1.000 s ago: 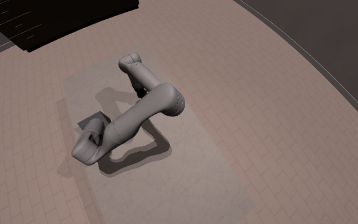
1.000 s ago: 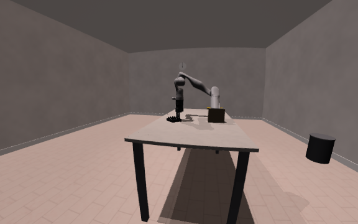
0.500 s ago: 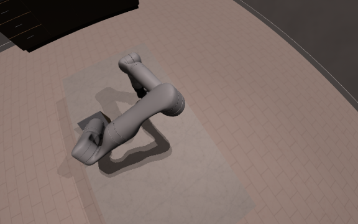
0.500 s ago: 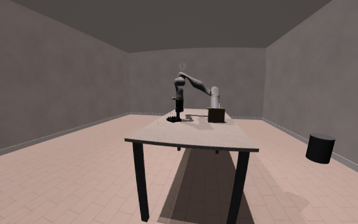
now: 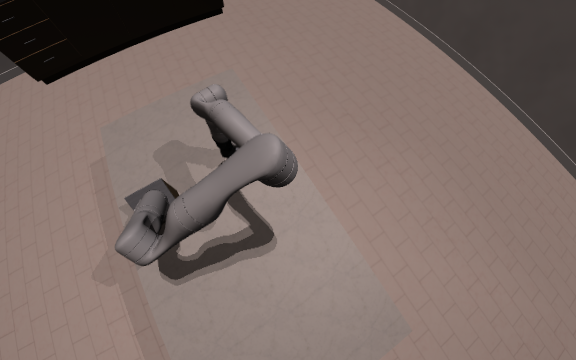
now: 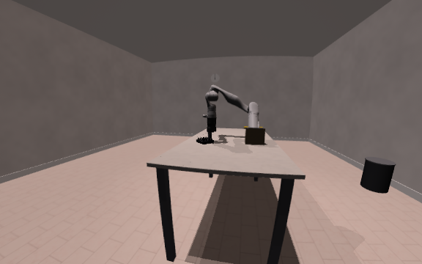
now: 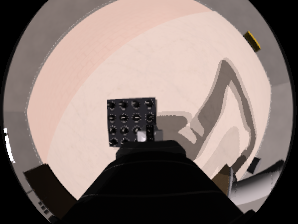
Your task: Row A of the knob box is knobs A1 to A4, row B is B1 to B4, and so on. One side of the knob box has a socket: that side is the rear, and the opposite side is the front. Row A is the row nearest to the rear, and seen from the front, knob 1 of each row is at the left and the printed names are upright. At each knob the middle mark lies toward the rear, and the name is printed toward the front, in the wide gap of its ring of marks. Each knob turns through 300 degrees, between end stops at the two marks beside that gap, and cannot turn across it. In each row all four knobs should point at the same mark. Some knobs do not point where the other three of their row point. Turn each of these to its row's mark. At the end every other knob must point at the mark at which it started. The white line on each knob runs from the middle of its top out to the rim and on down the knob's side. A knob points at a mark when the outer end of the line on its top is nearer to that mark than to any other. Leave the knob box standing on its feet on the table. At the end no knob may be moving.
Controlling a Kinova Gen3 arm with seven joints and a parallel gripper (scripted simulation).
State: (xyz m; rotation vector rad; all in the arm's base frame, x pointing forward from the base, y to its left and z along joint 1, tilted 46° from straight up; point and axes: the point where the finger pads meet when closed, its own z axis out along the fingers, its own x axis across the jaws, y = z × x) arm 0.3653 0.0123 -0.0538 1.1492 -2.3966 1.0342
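Note:
The knob box (image 5: 140, 196) (image 6: 203, 142) (image 7: 129, 117) is a small dark square panel with rows of black knobs, standing near the table's left edge. In the top view only one corner shows from under the arm's wrist. My gripper (image 6: 209, 138) (image 7: 149, 130) points straight down over the box's row nearest the wrist camera. Its dark body hides part of that row, but not the fingertips. A small light patch shows at the box's edge just in front of the gripper body. The fingers stand narrow, seemingly closed on one knob of the partly hidden row. Knob lines and names are too small to read.
The arm (image 5: 228, 175) reaches across the grey table (image 5: 278, 280) (image 6: 233, 161) from its dark base block (image 6: 255, 136). A black cylindrical bin (image 6: 377, 174) stands on the floor at the right. A dark cabinet (image 5: 68, 30) stands by the far wall.

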